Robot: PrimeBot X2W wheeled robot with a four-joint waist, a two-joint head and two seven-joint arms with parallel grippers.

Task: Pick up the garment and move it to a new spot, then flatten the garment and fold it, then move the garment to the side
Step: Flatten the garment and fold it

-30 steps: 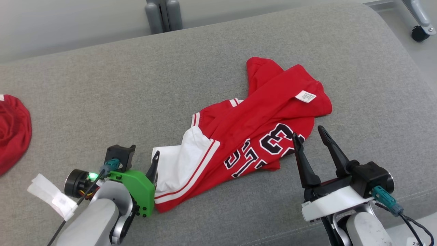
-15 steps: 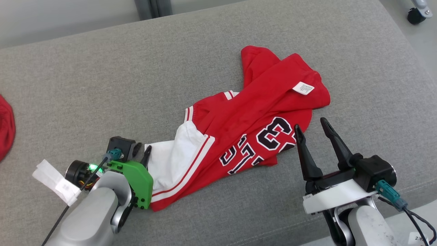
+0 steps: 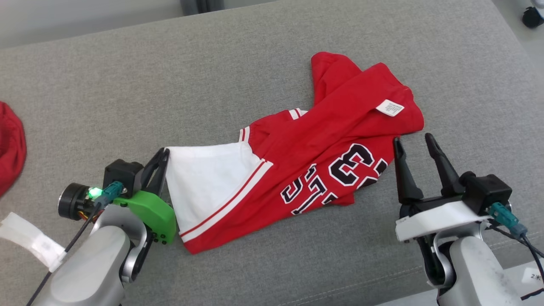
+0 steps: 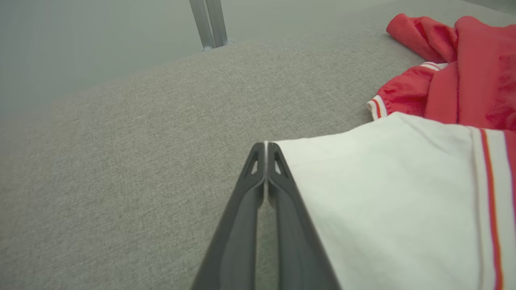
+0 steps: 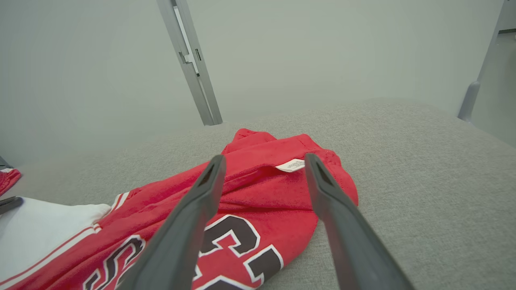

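While the garment (image 3: 323,157) is lying crumpled on the grey cushion (image 3: 127,97), its long axis is seen to run slantwise across the head view, from the white panel (image 3: 204,182) at the near left up to the bunched red end at the far right. The left gripper (image 3: 162,154) is closed on the outer corner of that white panel. In the left wrist view the two fingers of this gripper (image 4: 265,147) are pressed together, with a thin sliver of white cloth caught at their tips, and the panel is drawn fairly taut away from them to the right.

The right gripper (image 3: 413,138) is held wide apart and empty, just beside the red end, its fingers aimed at the edge below the sewn-in label (image 3: 389,108). In the right wrist view the label (image 5: 291,164) is framed between the spread fingers of this gripper (image 5: 264,159), just beyond their tips, and no cloth is touched.

The garment is thus gripped at one end only. The free red end is judged to lie nearer the right arm, a short reach forward, so a second grip there is probably needed before lifting. A separate red cloth (image 3: 10,148) is left well apart at the far left.
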